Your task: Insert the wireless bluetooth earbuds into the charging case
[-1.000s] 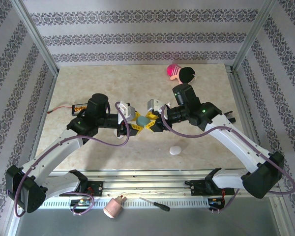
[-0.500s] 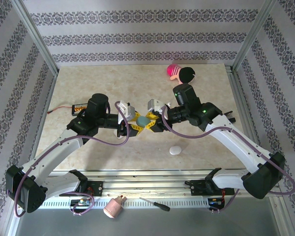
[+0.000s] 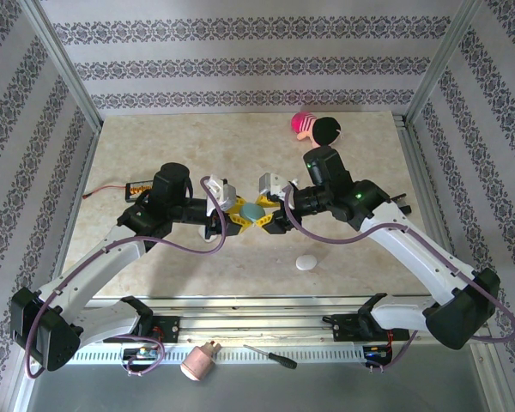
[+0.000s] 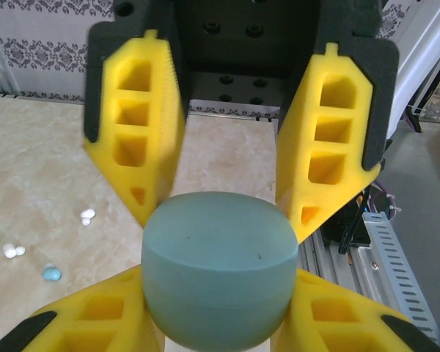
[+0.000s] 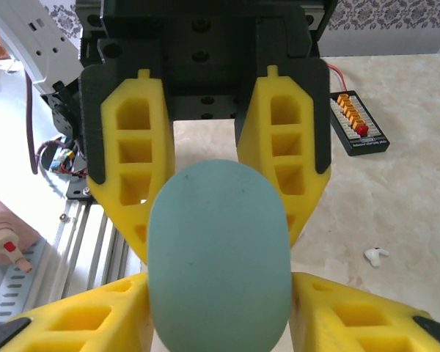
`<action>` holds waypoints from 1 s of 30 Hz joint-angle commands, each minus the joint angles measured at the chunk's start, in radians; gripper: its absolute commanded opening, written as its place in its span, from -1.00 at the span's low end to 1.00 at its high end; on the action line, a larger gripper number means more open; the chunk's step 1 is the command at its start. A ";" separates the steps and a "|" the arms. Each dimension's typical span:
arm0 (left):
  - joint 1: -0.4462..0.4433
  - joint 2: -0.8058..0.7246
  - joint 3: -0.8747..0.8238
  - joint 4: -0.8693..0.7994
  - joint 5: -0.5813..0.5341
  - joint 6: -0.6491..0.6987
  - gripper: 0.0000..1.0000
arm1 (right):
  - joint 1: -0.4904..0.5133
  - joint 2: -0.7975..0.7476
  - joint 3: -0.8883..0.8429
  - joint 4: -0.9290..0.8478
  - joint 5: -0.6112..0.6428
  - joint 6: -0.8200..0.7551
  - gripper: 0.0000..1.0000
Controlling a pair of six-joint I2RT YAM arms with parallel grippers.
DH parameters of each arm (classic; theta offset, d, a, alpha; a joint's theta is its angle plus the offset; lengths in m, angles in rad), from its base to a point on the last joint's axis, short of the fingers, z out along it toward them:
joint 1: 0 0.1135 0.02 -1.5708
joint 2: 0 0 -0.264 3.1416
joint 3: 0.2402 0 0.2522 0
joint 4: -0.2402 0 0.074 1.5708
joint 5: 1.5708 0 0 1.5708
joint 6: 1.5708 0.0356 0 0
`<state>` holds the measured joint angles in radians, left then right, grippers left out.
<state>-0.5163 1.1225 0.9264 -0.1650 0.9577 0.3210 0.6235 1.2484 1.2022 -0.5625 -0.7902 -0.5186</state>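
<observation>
Jaws of both my grippers are around one thing: my left gripper (image 3: 233,215) clamps the teal charging case (image 3: 254,211) from 9 o'clock and my right gripper (image 3: 270,215) is letting go of it at 3 o'clock, over the middle of the table (image 3: 154,146). Over the last second the right wrist has rolled slightly and the case has drifted a touch toward 5 o'clock, with the left grip closed and the right one opening. I judge I am still settling a grip to open it, and no earbud is seated. The case is a smooth matte pebble, its seam shut. Loose earbuds (image 4: 87,216), white and light blue, lie on the table at its 9 o'clock in the left wrist view.
</observation>
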 commanded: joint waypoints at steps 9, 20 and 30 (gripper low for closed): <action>-0.016 0.001 -0.021 0.049 0.021 0.020 -0.40 | -0.031 -0.051 -0.040 0.109 0.008 0.077 0.19; -0.017 0.002 -0.033 0.076 0.026 0.005 -0.41 | -0.054 -0.076 -0.060 0.165 0.068 0.130 0.22; -0.016 0.002 -0.042 0.100 0.029 -0.008 -0.42 | -0.078 -0.096 -0.078 0.223 0.094 0.175 0.29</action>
<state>-0.5175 1.1244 0.8890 -0.1184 0.9539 0.3206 0.5579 1.1740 1.1408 -0.3874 -0.7116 -0.3691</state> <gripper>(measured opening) 0.339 0.643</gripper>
